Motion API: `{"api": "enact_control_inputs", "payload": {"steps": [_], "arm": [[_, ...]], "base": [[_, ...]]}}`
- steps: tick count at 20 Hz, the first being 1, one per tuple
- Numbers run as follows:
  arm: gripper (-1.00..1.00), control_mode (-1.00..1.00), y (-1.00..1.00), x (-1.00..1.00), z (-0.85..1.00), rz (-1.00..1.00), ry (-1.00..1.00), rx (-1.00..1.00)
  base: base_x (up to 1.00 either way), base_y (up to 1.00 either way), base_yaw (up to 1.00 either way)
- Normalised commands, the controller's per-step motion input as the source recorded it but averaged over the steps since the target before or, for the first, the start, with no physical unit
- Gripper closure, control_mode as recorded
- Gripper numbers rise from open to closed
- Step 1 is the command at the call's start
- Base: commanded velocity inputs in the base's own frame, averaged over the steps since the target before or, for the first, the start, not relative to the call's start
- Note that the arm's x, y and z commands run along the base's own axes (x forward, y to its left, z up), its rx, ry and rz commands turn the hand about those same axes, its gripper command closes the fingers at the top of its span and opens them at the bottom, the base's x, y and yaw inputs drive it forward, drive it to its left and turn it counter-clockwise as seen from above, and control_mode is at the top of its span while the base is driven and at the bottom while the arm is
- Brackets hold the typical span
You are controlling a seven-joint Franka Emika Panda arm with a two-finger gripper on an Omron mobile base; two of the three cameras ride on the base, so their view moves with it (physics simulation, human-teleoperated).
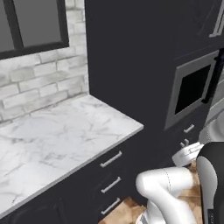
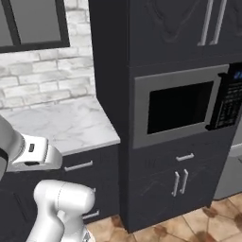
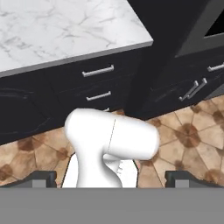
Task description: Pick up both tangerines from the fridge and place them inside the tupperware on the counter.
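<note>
The white marble desk (image 1: pixel 61 135) runs from a pale brick wall (image 1: pixel 43 78) to a tall dark cabinet column (image 2: pixel 156 38). One built-in microwave (image 2: pixel 177 108) with a silver frame sits in that column; its black control panel (image 2: pixel 229 99) shows a bit of blue display at the top. Under the desk edge the left base view shows three silver drawer handles (image 1: pixel 110 159) stacked one below another. Below the microwave there is one horizontal handle (image 2: pixel 184 157) and a pair of upright door handles (image 2: pixel 179 182). Two more long upright handles (image 2: pixel 211 21) are on the doors above the microwave. A dark-framed window (image 1: pixel 33 26) is set in the brick wall. The floor is brown patterned tile (image 3: pixel 197 140).

The fingers (image 3: pixel 111 178) show as two dark tips at the bottom of the hand view, set wide apart with nothing between them, pointed down toward the floor and the lower cabinets. The desk, one of the task's things, lies ahead and to the left of the arm.
</note>
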Motion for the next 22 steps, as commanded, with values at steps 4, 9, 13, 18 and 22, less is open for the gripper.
{"api": "enact_control_inputs", "payload": {"steps": [4, 9, 13, 18, 22], "arm": [[-1.00, 1.00, 0.00, 0.00, 0.00, 0.00, 0.00, 0.00], [-1.00, 1.00, 0.00, 0.00, 0.00, 0.00, 0.00, 0.00], [-1.00, 1.00, 0.00, 0.00, 0.00, 0.00, 0.00, 0.00], [-1.00, 1.00, 0.00, 0.00, 0.00, 0.00, 0.00, 0.00], [-1.00, 1.00, 0.00, 0.00, 0.00, 0.00, 0.00, 0.00]], "base": [[0.49, -0.93, -0.06], [0.56, -0.88, 0.00], [0.62, -0.87, 0.00], [0.58, -0.84, 0.00], [0.52, -0.74, 0.00]]}}
